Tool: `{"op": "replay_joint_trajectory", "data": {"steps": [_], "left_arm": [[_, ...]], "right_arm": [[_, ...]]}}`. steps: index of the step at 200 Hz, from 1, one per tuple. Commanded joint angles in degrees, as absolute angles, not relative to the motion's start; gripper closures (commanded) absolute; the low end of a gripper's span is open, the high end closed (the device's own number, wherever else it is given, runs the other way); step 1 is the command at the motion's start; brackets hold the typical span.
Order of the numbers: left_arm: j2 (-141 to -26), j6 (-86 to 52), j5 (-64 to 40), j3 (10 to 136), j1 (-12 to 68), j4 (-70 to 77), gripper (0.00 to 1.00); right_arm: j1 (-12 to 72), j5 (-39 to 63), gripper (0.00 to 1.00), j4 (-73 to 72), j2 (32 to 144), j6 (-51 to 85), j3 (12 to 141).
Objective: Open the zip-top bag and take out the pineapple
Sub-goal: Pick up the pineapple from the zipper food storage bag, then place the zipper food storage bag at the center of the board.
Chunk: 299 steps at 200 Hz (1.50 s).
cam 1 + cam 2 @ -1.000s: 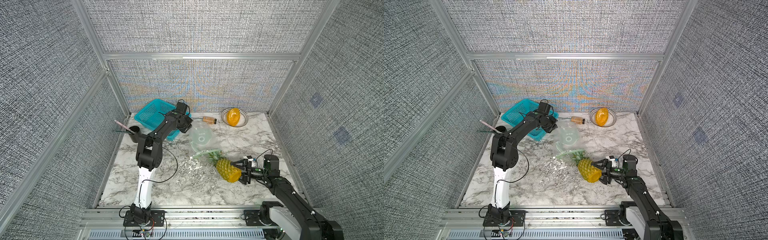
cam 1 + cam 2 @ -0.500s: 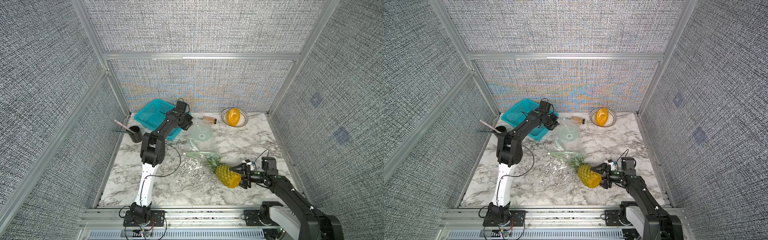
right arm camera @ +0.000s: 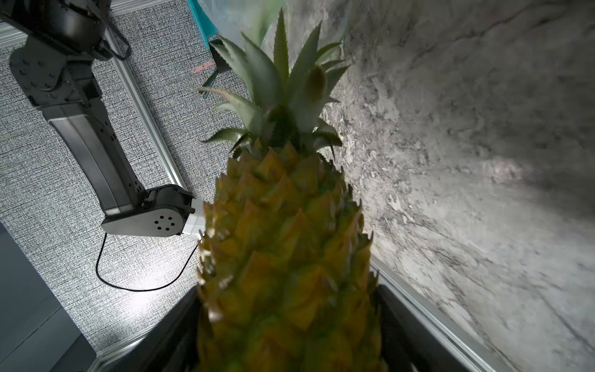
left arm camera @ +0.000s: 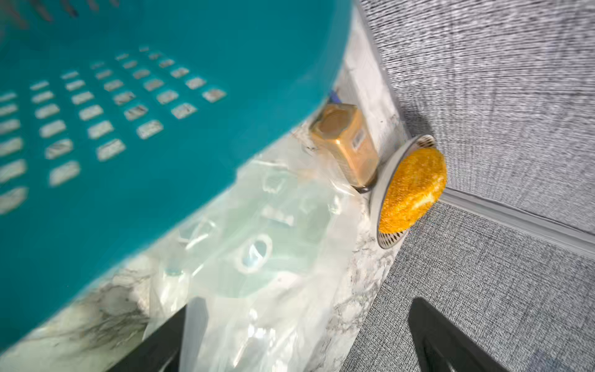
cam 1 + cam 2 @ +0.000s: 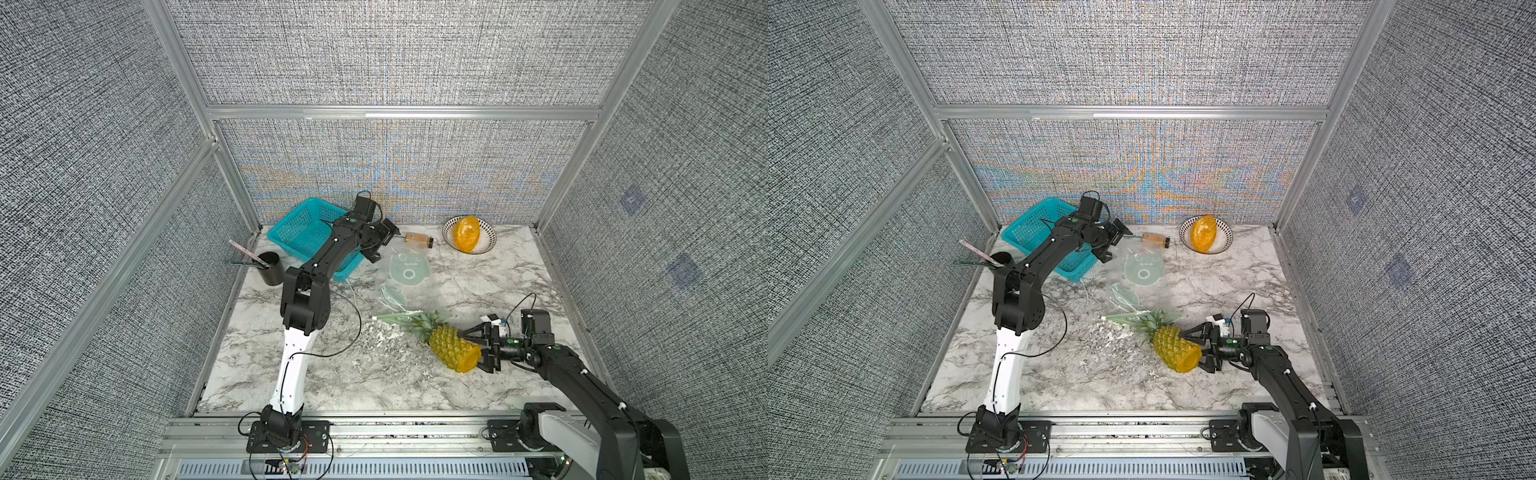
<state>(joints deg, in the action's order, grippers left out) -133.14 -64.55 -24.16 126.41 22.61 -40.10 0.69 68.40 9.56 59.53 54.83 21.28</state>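
Marble bench (image 5: 478, 282) | right gripper (image 5: 476, 351): clamped on pineapple (image 5: 451, 347) base, crown (image 5: 419, 322) by zip strip (image 5: 388, 318) | zip-top bag (image 5: 405, 274): flat mid-bench beside teal basket (image 5: 307, 232) | left gripper (image 5: 382, 243): spread wide over bag's far edge, gripping nothing

In both top views we are looking down from high above the front edge of the bench (image 5: 478, 282), facing the back wall (image 5: 395, 166) — the two eyes are sitting side by side and are sharing the whole marble top. On the left wrist we are riding low and very close by the back edge, facing along it toward the bowl (image 4: 391, 240), with the teal basket (image 4: 161, 145) filling much of that view. On the right wrist we are peering along the pineapple (image 3: 283, 257) from just behind its base, toward the left edge — the same fruit is showing, small, in both top views.
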Motion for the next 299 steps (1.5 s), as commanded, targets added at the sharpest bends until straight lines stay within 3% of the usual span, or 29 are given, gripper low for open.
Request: {"op": "replay_joint_trajectory", "data": {"steps": [1,42,100,203,216,230,247,262,299], "left_arm": [[-129.0,-57.3,-24.0,126.6,22.8,-46.8,0.00],[-119.9,-50.6,-22.1,120.4,22.8,-53.5,0.00],[-109.5,-48.8,-23.5,99.9,23.7,-54.2,0.00],[-120.2,-51.7,-28.9,96.3,31.1,-45.6,0.01],[-122.1,-51.1,-28.0,98.2,31.1,-47.5,0.09],[-124.1,-51.7,-26.9,99.8,31.0,-48.6,0.42],[-126.0,-53.6,-27.4,100.1,30.6,-47.4,0.74],[-127.4,-55.0,-26.6,100.8,30.4,-46.6,0.79],[-131.3,-57.5,-26.8,106.2,30.1,-45.7,0.79]], "right_arm": [[0.7,70.1,0.43,6.0,61.0,54.9,22.6],[0.7,68.9,0.43,5.0,64.6,54.1,24.8],[0.3,68.5,0.43,6.2,67.0,52.6,28.2],[0.2,68.1,0.43,6.2,65.6,53.8,29.1],[0.1,68.1,0.43,6.2,65.1,54.1,28.9],[0.1,68.3,0.43,6.5,64.5,54.3,28.5],[0.0,69.0,0.43,7.1,63.8,54.2,28.2],[0.0,70.5,0.43,8.8,63.3,53.1,28.5],[0.0,71.1,0.43,18.8,61.4,46.5,29.4]]}}
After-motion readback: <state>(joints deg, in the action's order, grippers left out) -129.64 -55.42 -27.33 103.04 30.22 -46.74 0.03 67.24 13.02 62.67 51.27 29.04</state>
